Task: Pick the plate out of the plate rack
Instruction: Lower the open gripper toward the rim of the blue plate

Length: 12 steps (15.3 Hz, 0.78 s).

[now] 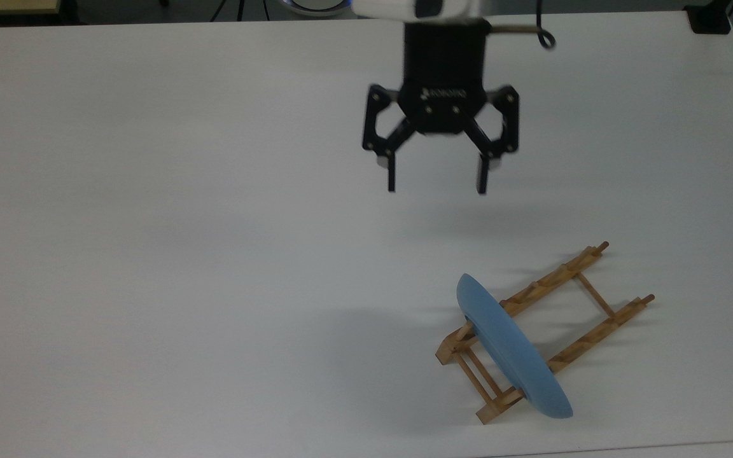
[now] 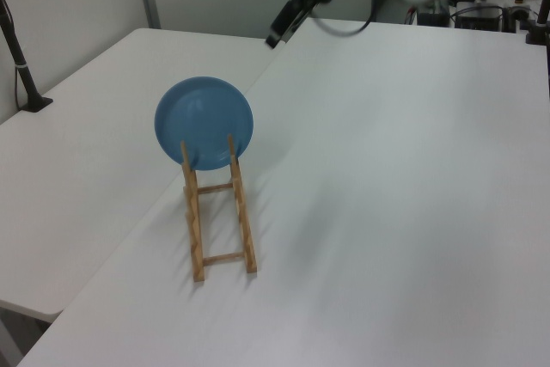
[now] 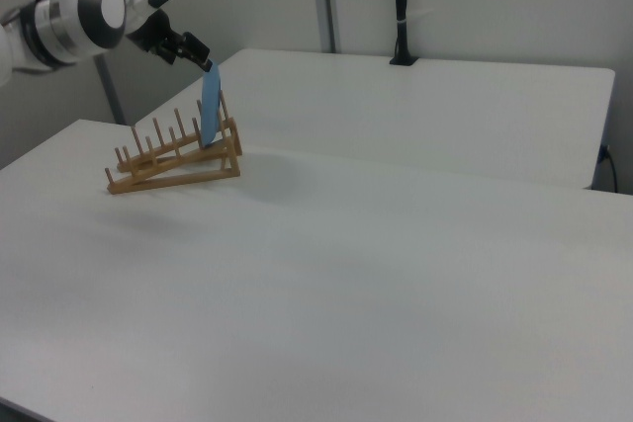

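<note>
Wood dowels and two notched rails form one ladder-like plate rack (image 1: pixel 548 331); one round, glossy blue plate (image 1: pixel 511 347) is held upright in it. One black gripper (image 1: pixel 436 182) is seen spread, well apart.

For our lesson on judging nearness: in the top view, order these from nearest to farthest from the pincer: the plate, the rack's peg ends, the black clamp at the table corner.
1. Plate, lower, standing in the plate rack.
2. Peg ends, top view's lower right of the pincer.
3. Black clamp, top view's far upper right corner.
</note>
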Motion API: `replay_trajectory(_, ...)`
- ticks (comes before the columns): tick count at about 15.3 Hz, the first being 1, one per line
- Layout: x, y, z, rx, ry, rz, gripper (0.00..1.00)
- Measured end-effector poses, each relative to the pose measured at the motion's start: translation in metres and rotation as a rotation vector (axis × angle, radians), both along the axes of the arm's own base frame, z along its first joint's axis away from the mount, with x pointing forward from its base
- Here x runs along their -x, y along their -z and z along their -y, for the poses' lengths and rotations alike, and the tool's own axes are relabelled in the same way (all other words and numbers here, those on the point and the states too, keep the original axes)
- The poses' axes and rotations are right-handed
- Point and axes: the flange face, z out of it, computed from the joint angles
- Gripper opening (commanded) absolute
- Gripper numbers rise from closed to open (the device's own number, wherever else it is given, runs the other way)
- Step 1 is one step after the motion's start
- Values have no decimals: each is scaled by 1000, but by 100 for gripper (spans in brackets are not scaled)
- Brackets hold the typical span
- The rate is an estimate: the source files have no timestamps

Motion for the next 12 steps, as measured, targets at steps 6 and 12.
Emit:
replay_trajectory(6,-23,33,-40,13,68,159,97)
replay_trajectory(12,-40,61,-64,54,73,204,96)
